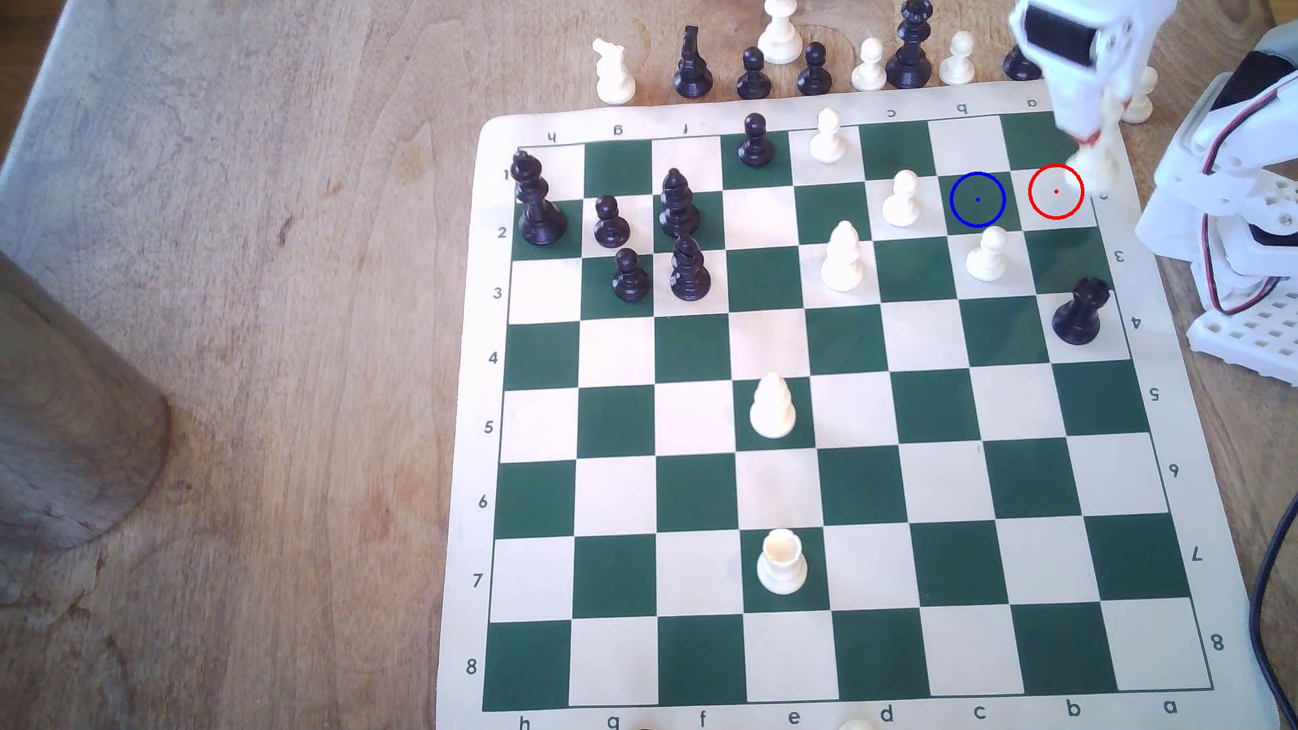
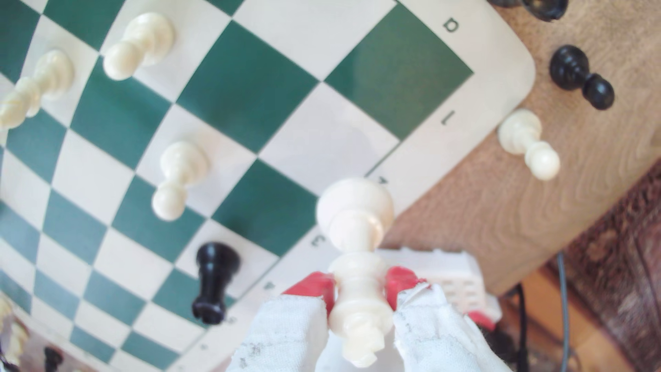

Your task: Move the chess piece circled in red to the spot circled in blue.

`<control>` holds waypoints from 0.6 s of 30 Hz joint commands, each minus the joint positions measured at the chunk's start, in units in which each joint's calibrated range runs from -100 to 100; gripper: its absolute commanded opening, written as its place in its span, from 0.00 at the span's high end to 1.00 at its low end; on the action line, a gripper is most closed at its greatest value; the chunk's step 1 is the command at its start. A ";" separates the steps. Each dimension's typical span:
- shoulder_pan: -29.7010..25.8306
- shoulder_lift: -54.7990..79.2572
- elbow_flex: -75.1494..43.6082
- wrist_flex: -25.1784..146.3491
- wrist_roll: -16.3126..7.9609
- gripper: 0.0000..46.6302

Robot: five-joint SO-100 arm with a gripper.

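The blue-circled square (image 1: 978,200) lies bare, but white pawns hem it in: one (image 1: 902,198) on the next square toward the exterior view's left, another (image 1: 987,254) on the square just nearer the camera. The squares behind it (image 1: 968,142) and beside it, under the red circle (image 1: 1056,191), are open, so my way in is from above or from that side. A black rook (image 1: 1079,310) stands well apart.

light: bright, even daylight | shadows: soft | wrist view: barrel-distorted, blurred | exterior view: arm motion-blurred
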 commanded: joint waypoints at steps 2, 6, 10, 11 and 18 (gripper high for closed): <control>-0.48 -3.26 -11.51 4.62 -0.34 0.99; -3.45 -2.75 -12.41 3.31 -1.86 0.99; -7.83 -1.64 -14.86 1.26 -4.05 0.99; -9.95 -1.30 -14.86 -0.29 -5.03 0.99; -14.48 1.33 -11.51 -7.25 -7.28 0.99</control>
